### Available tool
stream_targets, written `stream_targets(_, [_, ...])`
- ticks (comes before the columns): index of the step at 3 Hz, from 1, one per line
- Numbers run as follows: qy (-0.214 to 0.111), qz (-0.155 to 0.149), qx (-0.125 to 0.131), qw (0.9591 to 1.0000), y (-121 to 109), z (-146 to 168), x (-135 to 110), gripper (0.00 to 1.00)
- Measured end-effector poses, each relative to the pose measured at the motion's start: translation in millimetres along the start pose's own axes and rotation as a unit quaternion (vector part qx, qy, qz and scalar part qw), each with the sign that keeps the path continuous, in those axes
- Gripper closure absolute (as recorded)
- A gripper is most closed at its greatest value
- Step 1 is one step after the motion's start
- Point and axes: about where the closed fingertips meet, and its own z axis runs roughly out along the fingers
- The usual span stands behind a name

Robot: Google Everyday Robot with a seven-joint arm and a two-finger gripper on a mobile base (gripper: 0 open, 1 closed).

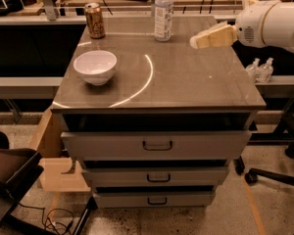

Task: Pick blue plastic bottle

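The blue plastic bottle (163, 13) stands upright at the back middle of the cabinet top (186, 82). It is tall, slim and pale bluish, with a white cap and a white printed label. My gripper (195, 41) has cream fingers on a white arm. It hovers above the back right of the top, pointing left toward the bottle. It is a short way to the right of the bottle and does not touch it.
A bronze soda can (94, 20) stands at the back left. A white bowl (95, 66) sits at the left. Two small clear pump bottles (260, 70) stand on a ledge beyond the right edge. The drawers (157, 145) face front, and an office chair base (279, 175) is at lower right.
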Motion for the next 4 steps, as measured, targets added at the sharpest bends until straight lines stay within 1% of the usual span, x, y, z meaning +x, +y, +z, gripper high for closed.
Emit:
stream_targets(1, [0.001, 0.000, -0.002, 1.0000, 1, 0, 0, 0.00])
stream_targets(2, [-0.024, 0.013, 0.005, 0.9996, -4, 18, 1, 0.00])
stream_targets(3, [-0.079, 0.053, 0.036, 0.9948, -35, 85, 6, 0.00])
stream_targets(4, [-0.105, 0.073, 0.056, 0.9902, -51, 124, 9, 0.00])
